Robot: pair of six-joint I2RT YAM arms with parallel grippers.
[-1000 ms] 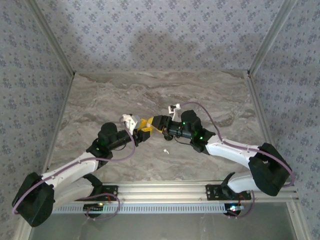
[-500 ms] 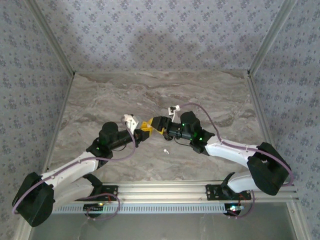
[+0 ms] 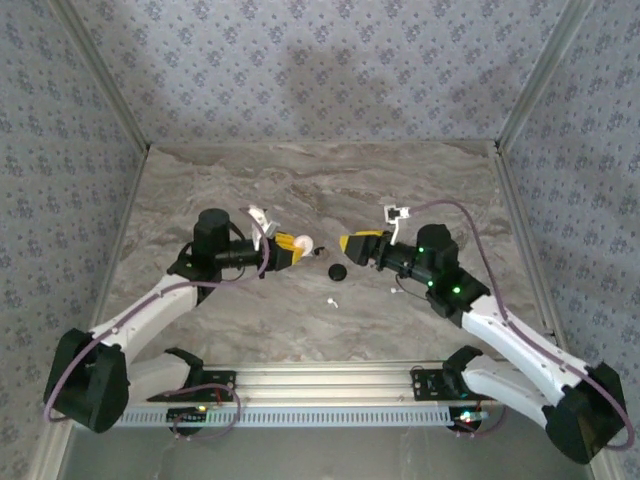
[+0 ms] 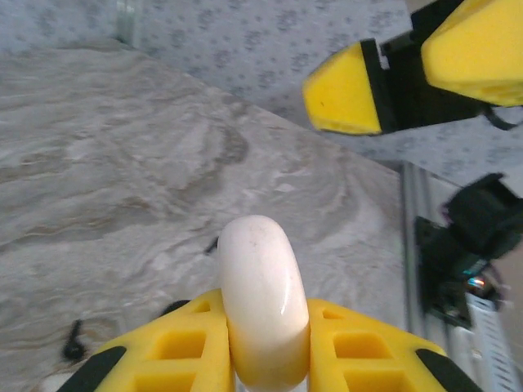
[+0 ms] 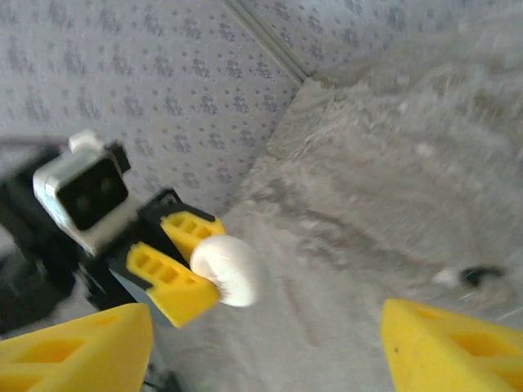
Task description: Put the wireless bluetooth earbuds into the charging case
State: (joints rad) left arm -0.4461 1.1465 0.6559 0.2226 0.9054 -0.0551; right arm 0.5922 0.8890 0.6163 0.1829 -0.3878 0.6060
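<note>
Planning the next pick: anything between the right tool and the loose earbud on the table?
Only the black disc: seen from above it lies on the table between the open right tool and the earbud, clear of the earbud. Coming down from above should probably miss it.

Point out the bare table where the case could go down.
Bare: the wide far strip of table between both hands and the back wall, and the near middle strip before the rail. Crowded: the centre, where the left hand holding the case, the open right hand, black disc and an earbud cluster.
</note>
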